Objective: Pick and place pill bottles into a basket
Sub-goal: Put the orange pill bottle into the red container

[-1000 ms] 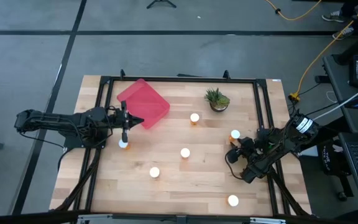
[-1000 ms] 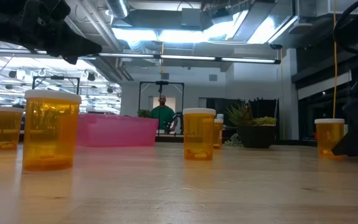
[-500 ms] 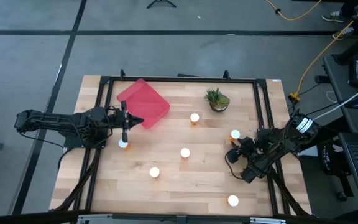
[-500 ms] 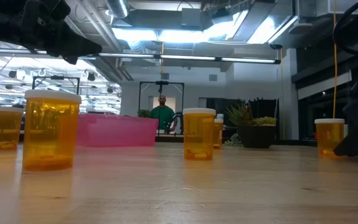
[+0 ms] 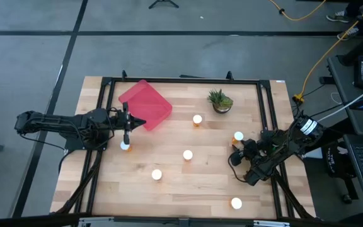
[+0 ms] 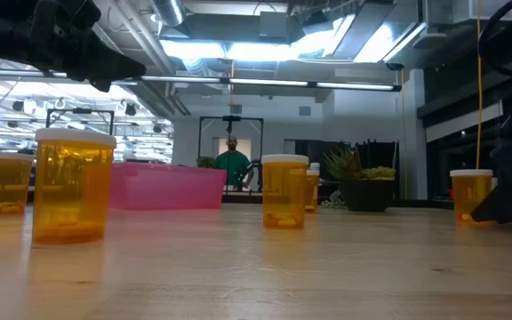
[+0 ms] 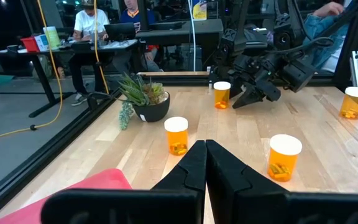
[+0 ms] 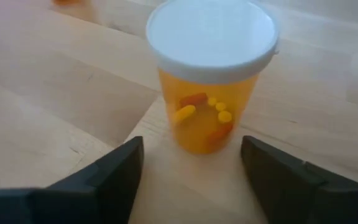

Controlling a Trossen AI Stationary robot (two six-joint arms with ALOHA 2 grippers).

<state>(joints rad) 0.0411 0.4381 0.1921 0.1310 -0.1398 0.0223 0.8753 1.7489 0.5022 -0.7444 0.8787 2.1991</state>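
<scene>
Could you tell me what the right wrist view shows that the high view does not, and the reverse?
Only the right wrist view shows the pills inside the pill bottle and the right gripper open, one finger on either side of it, not closed on it. Only the high view shows the basket, the plant, the left gripper and five other bottles. Both show that bottle and the wooden table.

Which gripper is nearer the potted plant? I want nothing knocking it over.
Right. The right gripper sits open before a pill bottle just beyond the potted plant toward the table's right edge. The left gripper is shut by the basket, farther off.
</scene>
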